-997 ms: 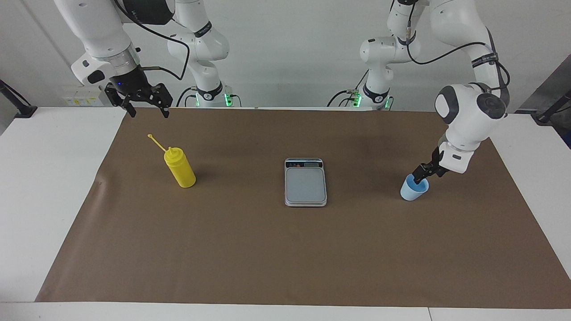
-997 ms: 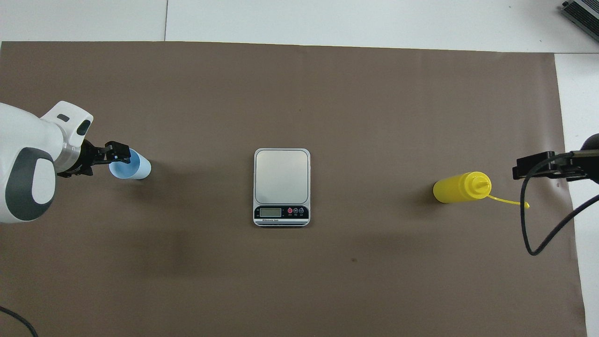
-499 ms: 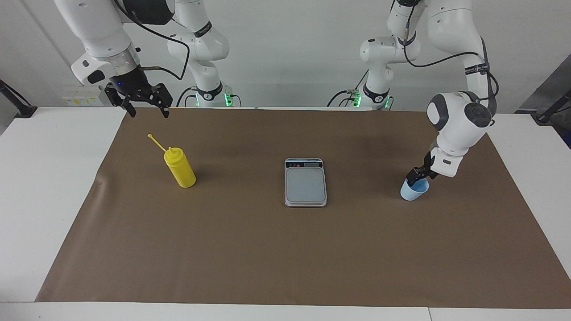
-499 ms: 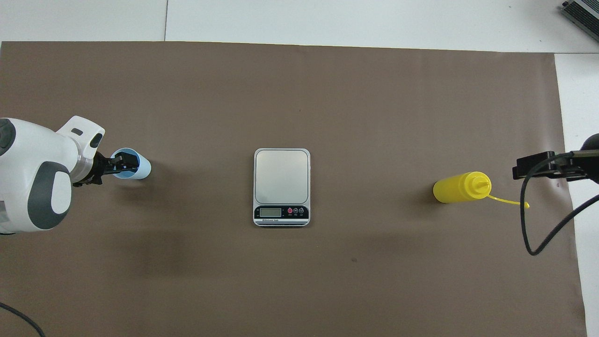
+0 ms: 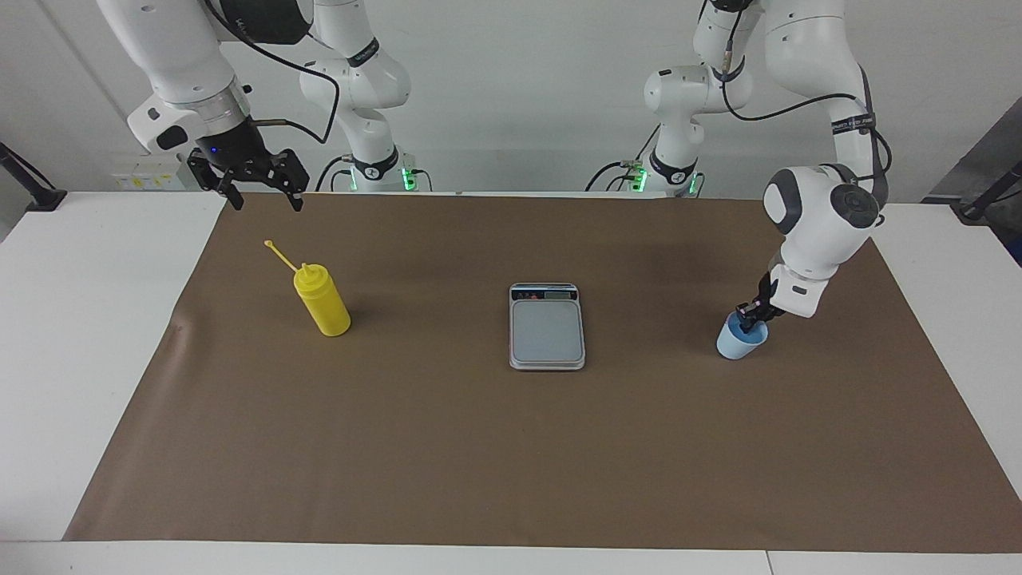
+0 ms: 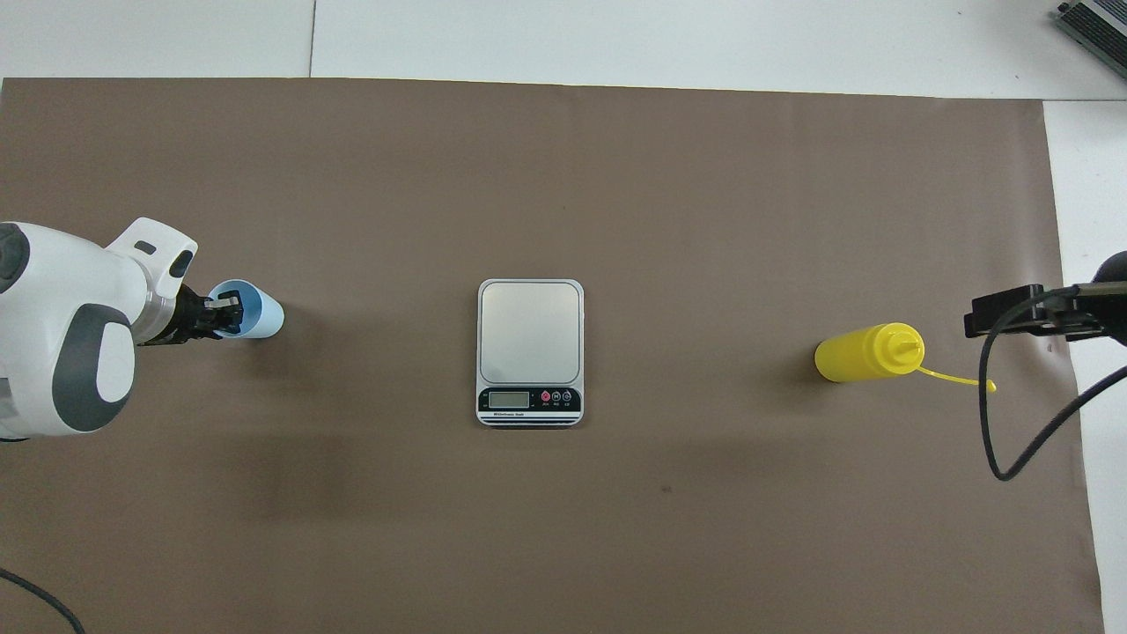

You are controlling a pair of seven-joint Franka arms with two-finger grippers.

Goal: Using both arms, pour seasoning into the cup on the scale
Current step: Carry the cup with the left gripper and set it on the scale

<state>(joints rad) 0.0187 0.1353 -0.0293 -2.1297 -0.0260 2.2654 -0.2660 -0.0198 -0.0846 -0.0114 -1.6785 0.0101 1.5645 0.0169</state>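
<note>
The left gripper (image 5: 751, 317) pinches the rim of the cup (image 5: 740, 339) standing toward the left arm's end of the brown mat (image 5: 511, 447), with bare mat between it and the scale (image 5: 547, 327) mid-table, the seasoning (image 5: 321, 300) stands upright well apart toward the right arm's end, and the right gripper (image 5: 263, 194) hangs spread wide over the mat's edge.

White jointed arms (image 5: 806, 48), grey joint caps, black cables (image 6: 1012, 423), black fingers (image 5: 297, 197).
</note>
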